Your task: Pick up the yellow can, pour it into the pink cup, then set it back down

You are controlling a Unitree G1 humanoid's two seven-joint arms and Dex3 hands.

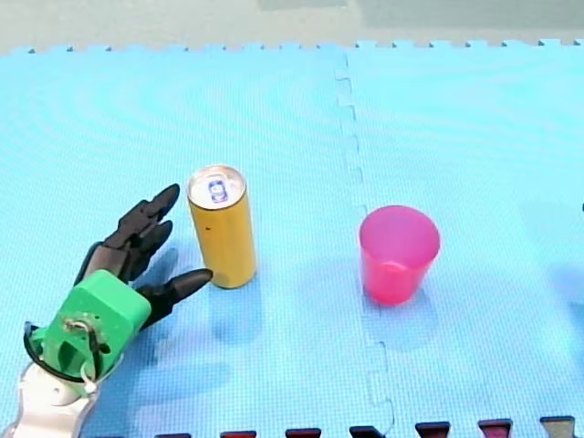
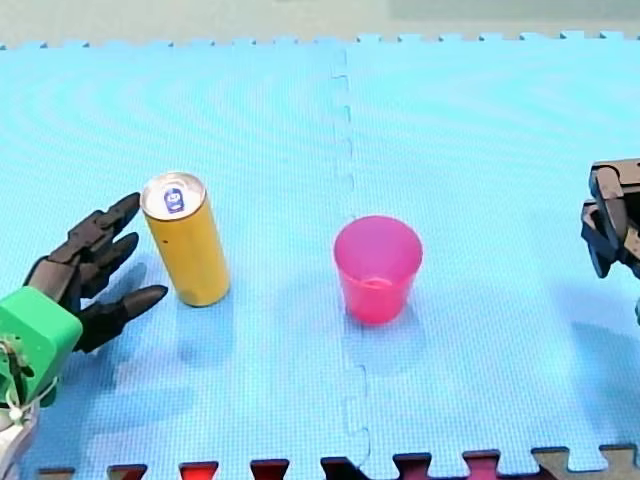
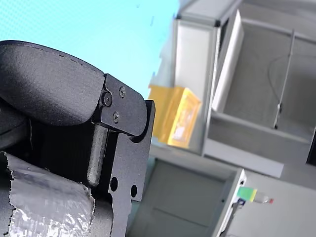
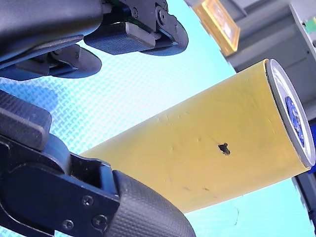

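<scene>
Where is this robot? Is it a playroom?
Probably a robot test lab, not a playroom: interlocking blue foam mats as a work surface, grey metal cabinets nearby, and a yellow box.

Blue foam mat point(image 1: 474, 128) on a grey floor point(image 1: 182, 18)

The mat's interlocking tiles meet at a jigsaw seam point(image 1: 349, 137) running front to back. Grey floor lies beyond the far edge, and red and dark tiles point(image 2: 200, 470) border the near edge. The first wrist view shows a yellow box point(image 3: 175, 116) beside grey cabinets point(image 3: 256, 103).
</scene>
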